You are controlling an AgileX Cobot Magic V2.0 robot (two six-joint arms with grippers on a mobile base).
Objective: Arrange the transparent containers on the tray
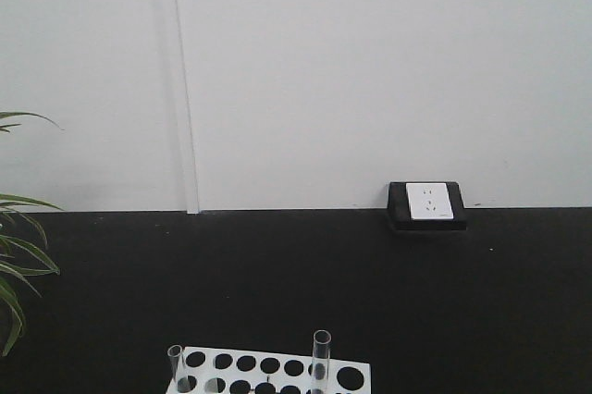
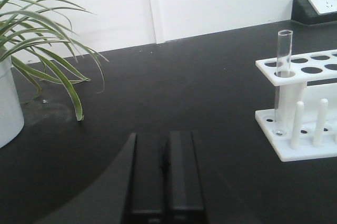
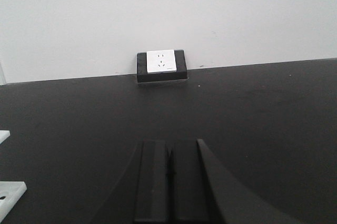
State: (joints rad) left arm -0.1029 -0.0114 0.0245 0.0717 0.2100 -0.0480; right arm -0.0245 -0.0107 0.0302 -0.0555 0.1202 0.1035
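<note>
Two transparent containers stand upright in a white rack (image 1: 277, 371) at the bottom of the front view: one clear tube (image 1: 176, 368) at its left end and a taller-looking one (image 1: 321, 355) toward the right. The left wrist view shows one tube (image 2: 283, 58) in the rack's corner hole (image 2: 303, 74), off to the right of my left gripper (image 2: 166, 139), which is shut and holds nothing. My right gripper (image 3: 169, 146) is also shut and holds nothing, low over the black table. The tray is out of view. Neither gripper shows in the front view.
A leafy plant (image 2: 47, 34) in a white pot (image 2: 8, 105) stands left of the left gripper. A white power socket in a black block (image 3: 160, 63) sits against the back wall. The rack's white corner (image 3: 9, 195) shows left of the right gripper.
</note>
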